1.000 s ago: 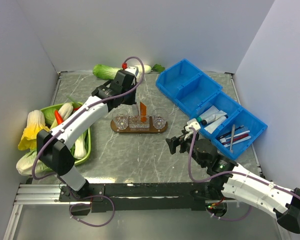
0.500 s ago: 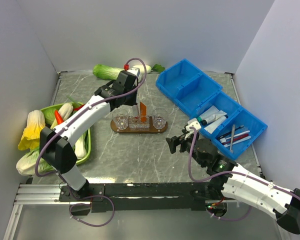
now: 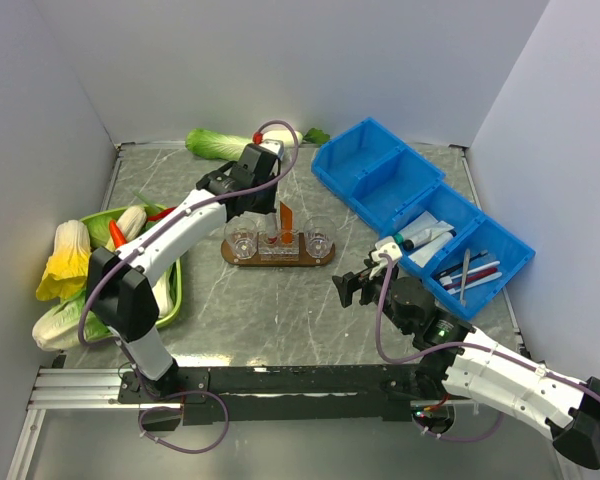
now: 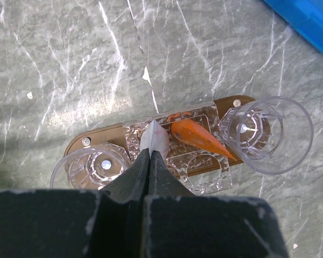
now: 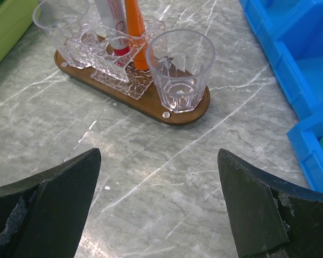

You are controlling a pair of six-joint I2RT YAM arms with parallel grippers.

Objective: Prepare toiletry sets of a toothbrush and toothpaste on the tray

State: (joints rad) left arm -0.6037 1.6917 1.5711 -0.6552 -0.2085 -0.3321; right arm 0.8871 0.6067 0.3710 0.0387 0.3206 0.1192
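The brown tray (image 3: 327,259) (image 4: 77,144) (image 5: 198,109) lies mid-table and carries a clear holder between two clear cups (image 3: 319,241) (image 5: 180,69). The orange toothpaste (image 3: 286,220) (image 4: 198,137) (image 5: 133,24) stands tilted in the holder. Beside it stands a white tube with red print (image 5: 111,21) (image 4: 155,136), and my left gripper (image 3: 267,212) (image 4: 149,153) is shut on its flat top end from above. My right gripper (image 3: 352,290) (image 5: 157,156) hangs open and empty over the table in front of the tray. A thin white toothbrush (image 3: 464,274) lies in the blue bin.
Blue bins (image 3: 380,176) run along the right side, one holding white tubes (image 3: 422,238) and several sticks. A green dish (image 3: 176,292) full of vegetables sits at the left, with loose cabbages around it. Another cabbage (image 3: 212,142) lies by the back wall.
My left arm has edged slightly lower above the tray, still shut on the white tube. The right arm has not moved.
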